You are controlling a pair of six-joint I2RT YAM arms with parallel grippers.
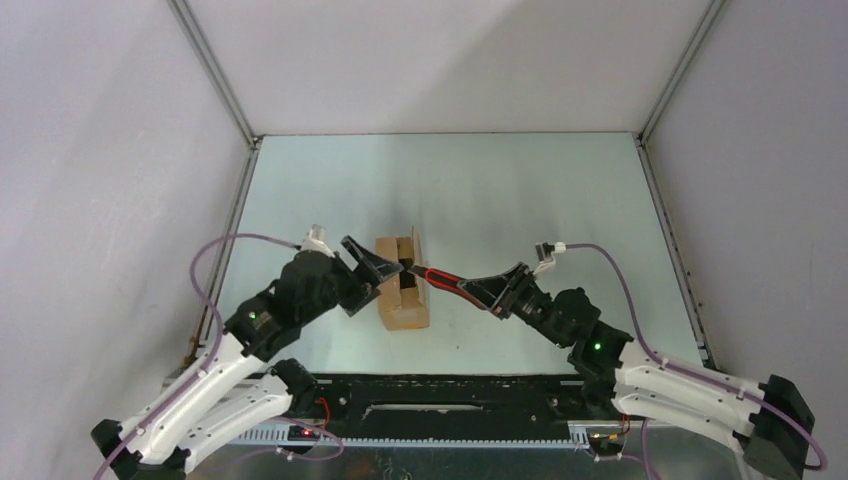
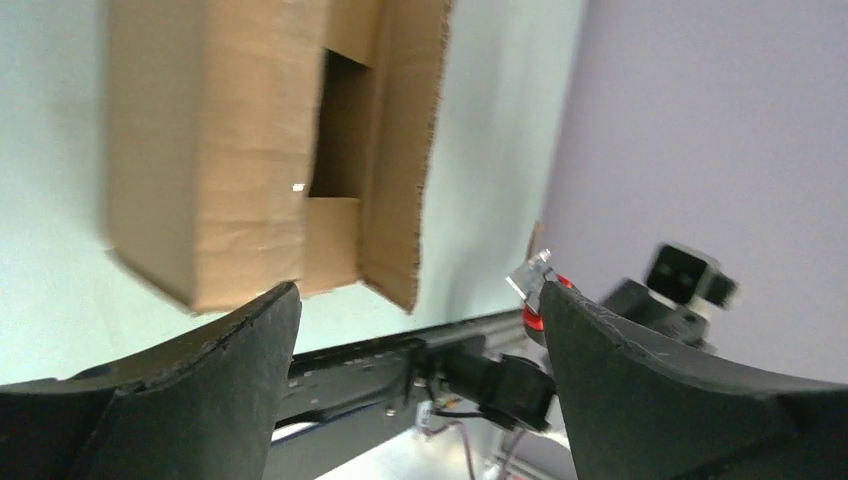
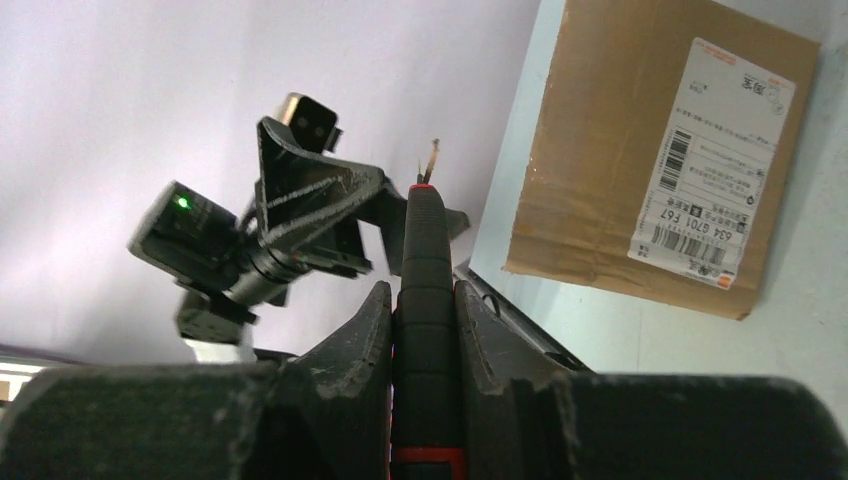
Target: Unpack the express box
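Observation:
The express box point(image 1: 405, 300), a small brown carton with its flaps loose, lies mid-table. Its white label point(image 3: 715, 170) shows in the right wrist view, on the box point(image 3: 610, 150). My left gripper point(image 1: 378, 283) stands open just left of the box and touches nothing. In the left wrist view the box point(image 2: 230, 150) sits beyond the open left gripper point(image 2: 418, 292). My right gripper point(image 3: 423, 290) is shut on a red-and-black utility knife point(image 3: 425, 240). The knife point(image 1: 440, 277) points at the box's right side from my right gripper point(image 1: 468, 288); its blade tip point(image 2: 535, 272) shows past the left finger.
Pale walls close in the table on the left, back and right. The black base rail point(image 1: 440, 395) runs along the near edge. The left arm's wrist point(image 3: 250, 240) is in the right wrist view, close to the knife's tip.

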